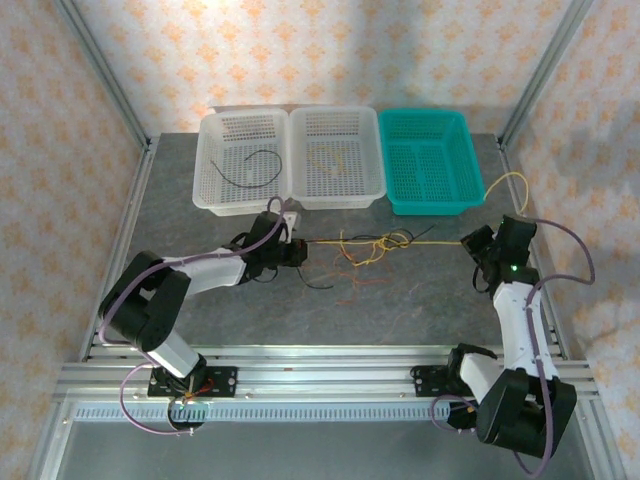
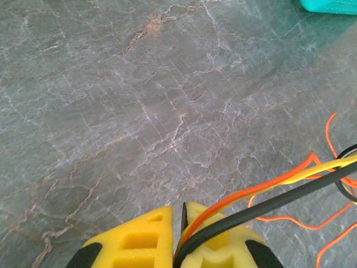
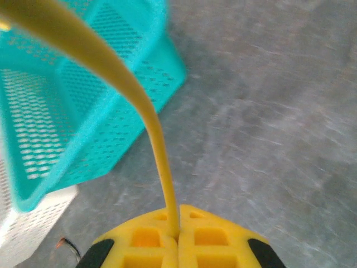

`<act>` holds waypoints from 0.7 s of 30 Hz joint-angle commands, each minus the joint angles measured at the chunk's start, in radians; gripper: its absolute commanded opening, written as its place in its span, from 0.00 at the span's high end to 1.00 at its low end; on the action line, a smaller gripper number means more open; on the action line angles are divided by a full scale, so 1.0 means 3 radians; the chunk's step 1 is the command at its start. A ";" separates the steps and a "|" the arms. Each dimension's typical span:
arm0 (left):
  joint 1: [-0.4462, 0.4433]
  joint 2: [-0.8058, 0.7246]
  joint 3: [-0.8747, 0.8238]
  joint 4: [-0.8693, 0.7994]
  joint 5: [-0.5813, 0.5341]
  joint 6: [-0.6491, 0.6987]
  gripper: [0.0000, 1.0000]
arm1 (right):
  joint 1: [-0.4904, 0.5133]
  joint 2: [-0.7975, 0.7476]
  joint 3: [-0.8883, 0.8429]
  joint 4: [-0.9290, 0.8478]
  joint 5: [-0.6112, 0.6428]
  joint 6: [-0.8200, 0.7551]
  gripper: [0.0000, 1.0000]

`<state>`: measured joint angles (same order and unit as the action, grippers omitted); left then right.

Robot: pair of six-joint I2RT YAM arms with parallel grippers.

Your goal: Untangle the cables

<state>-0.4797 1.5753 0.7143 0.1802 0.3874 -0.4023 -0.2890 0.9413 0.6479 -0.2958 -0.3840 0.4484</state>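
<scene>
**A:** Left gripper [image 1: 298, 250] is clamped on an orange cable [image 2: 245, 194], with a black cable [image 2: 268, 206] running in alongside. Right gripper [image 1: 470, 241] is pinched on the yellow cable [image 3: 152, 120]. The knot [image 1: 380, 245] sits mid-frame on the table [image 1: 400, 300], between them.

**B:** I'd pull apart slow and level. If the knot cinches, back off and regrip nearer the loops.

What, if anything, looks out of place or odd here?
The cables are knotted mid-table, stretched taut between the left gripper and the right gripper, both shut on strands. A yellow end arcs loose past the right gripper, beside the teal basket. Nothing looks spilled or damaged.
</scene>
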 commanded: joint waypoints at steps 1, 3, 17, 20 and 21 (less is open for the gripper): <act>0.0428 -0.0214 -0.0291 -0.0396 -0.0607 -0.0017 1.00 | -0.0037 -0.0161 0.0162 0.1038 0.0676 -0.0354 1.00; 0.0258 -0.0253 -0.0211 -0.0317 -0.0435 0.0025 1.00 | 0.0285 -0.0104 0.0209 0.1121 0.0293 -0.0471 1.00; -0.0392 0.0003 0.0449 0.0080 -0.0054 -0.0044 1.00 | 0.2050 0.0409 0.0356 0.1378 0.0141 -0.0713 1.00; -0.0403 0.0000 0.0511 0.0143 0.0000 -0.0065 1.00 | 0.2191 0.0566 0.0372 0.1412 0.0141 -0.0728 1.00; -0.0408 -0.0007 0.0532 0.0167 0.0034 -0.0073 1.00 | 0.2227 0.0619 0.0374 0.1431 0.0098 -0.0732 1.00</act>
<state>-0.5961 1.5715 0.8360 0.1776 0.3622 -0.4049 0.3504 1.1046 0.7204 0.0776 -0.3592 0.2481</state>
